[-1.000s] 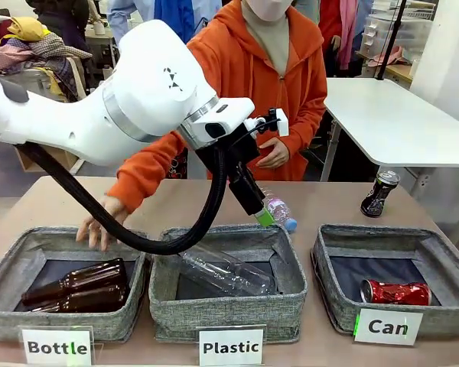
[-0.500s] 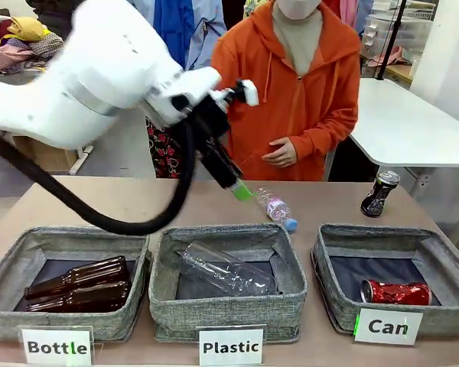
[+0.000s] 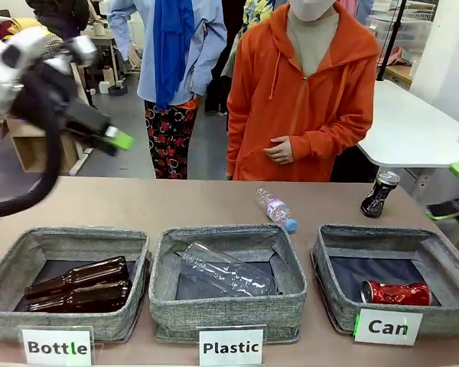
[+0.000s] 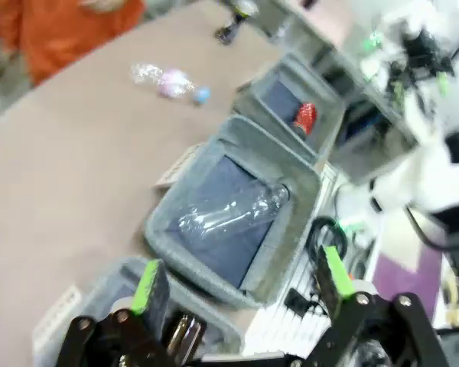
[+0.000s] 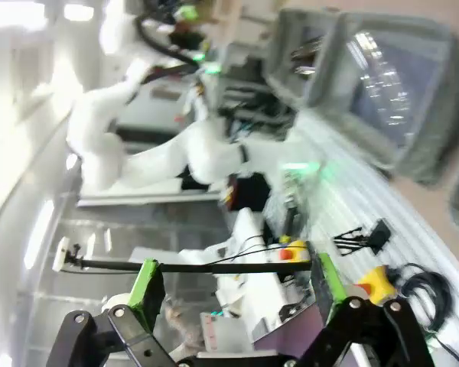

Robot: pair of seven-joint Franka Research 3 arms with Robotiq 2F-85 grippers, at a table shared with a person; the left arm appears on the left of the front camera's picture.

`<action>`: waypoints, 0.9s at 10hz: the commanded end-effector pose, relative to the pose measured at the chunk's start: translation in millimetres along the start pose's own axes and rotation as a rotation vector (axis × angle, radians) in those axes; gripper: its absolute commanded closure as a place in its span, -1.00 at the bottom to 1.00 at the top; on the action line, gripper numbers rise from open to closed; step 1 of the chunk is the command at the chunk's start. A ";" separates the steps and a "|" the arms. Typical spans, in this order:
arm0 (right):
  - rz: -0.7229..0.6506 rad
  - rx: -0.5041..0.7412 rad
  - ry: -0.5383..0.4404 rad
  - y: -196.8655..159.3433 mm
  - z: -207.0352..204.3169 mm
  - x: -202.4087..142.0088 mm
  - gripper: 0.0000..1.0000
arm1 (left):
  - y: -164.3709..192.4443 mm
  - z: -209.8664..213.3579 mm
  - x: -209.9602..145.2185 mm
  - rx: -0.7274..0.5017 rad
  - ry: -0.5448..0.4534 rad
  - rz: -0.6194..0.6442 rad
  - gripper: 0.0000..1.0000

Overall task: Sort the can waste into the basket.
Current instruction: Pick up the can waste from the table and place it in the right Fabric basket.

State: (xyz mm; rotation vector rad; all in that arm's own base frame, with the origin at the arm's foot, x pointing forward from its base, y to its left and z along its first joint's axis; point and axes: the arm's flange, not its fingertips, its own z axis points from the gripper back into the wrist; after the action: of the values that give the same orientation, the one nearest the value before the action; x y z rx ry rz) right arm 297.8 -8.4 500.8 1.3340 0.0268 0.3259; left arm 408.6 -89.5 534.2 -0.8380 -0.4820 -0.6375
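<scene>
A crushed red can (image 3: 395, 292) lies in the grey basket signed "Can" (image 3: 333, 275) at the right. On the table behind that basket a black can (image 3: 379, 193) stands upright. My left gripper (image 3: 115, 138) is raised at the far left, blurred; in the left wrist view it (image 4: 241, 279) is open and holds nothing, high above the baskets, with the red can (image 4: 305, 117) far below. My right gripper (image 3: 453, 191) hangs at the right edge beside the black can, apart from it. The right wrist view shows it (image 5: 236, 281) open and holding nothing.
The middle "Plastic" basket (image 3: 161, 298) holds a clear bottle (image 3: 226, 270). The left "Bottle" basket (image 3: 8, 313) holds brown glass bottles (image 3: 80, 284). A small plastic bottle (image 3: 275, 208) lies on the table behind them. A person in orange (image 3: 314, 99) stands at the far side.
My left arm has swung from over the middle basket up and away to the far left. The right gripper has come into view at the right edge. The person has straightened up.
</scene>
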 end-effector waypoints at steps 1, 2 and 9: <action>-0.101 0.162 0.059 -15.8 -16.2 14.6 -1.00 | 16.7 19.4 -46.9 0.110 -0.369 0.409 -1.00; -0.104 0.161 0.039 -31.3 -20.3 16.0 -1.00 | 31.1 36.4 -76.1 0.070 -0.474 0.482 -1.00; -0.072 0.055 -0.193 -73.4 24.1 17.7 -1.00 | 79.5 74.4 -134.2 0.017 -0.496 0.661 -1.00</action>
State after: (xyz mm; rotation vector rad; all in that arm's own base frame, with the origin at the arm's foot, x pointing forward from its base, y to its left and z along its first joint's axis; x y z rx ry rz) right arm 338.4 -51.2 440.0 1.3519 -0.1662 0.1107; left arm 360.5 56.5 451.2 -1.0878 -0.6171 0.2358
